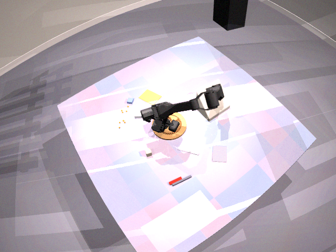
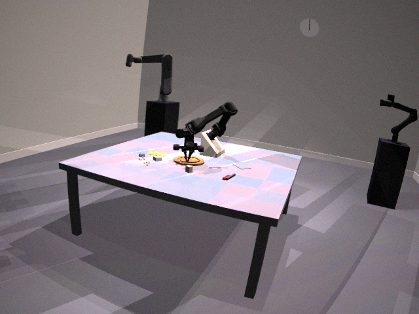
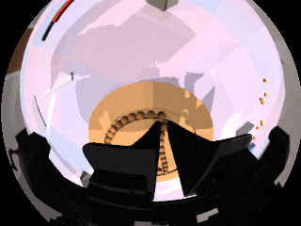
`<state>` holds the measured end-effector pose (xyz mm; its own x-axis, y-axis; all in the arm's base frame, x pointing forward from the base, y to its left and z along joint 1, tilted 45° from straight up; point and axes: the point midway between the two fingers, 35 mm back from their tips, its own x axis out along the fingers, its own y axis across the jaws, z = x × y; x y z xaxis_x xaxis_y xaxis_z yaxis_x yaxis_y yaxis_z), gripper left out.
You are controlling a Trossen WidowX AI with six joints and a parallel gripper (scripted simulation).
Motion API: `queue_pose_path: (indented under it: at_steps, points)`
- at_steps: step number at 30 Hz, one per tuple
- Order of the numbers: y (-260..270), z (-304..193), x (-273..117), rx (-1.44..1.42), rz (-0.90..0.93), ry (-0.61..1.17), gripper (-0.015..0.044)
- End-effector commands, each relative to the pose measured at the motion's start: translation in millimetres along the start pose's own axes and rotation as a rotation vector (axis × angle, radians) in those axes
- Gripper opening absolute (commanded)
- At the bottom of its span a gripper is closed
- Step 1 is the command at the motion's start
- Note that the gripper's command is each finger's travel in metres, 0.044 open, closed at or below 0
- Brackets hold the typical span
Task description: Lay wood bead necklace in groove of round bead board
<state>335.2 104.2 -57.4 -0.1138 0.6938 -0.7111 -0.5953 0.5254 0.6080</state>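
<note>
Gripper fingers pinched on the bead strand, low over the round board.

The gripper (image 1: 167, 124) (image 2: 188, 160) (image 3: 164, 124) has its fingertips nearly together, clamped on the wood bead necklace (image 1: 180, 125) (image 3: 132, 116). The necklace lies on the round bead board (image 1: 169, 137) (image 2: 201, 163) (image 3: 150, 94): one stretch curves along the ring groove, while another cuts inward across the middle from the fingertips (the dark fingers hide part of the loop). Small orange beads (image 1: 123, 120) (image 2: 146, 164) (image 3: 261, 101) lie scattered on the tabletop, apart from the board, near a blue block (image 1: 130, 101) (image 2: 141, 155) and a yellow sheet (image 1: 149, 96) (image 2: 156, 154).
</note>
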Motion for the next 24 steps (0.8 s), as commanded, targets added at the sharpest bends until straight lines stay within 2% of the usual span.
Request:
queue_pose_path:
  at_steps: [1,24]
  points:
    - [0,0,0,0.000,0.000,0.000,0.0000]
    - [-10,7,-6,0.006,0.006,0.001,0.0000]
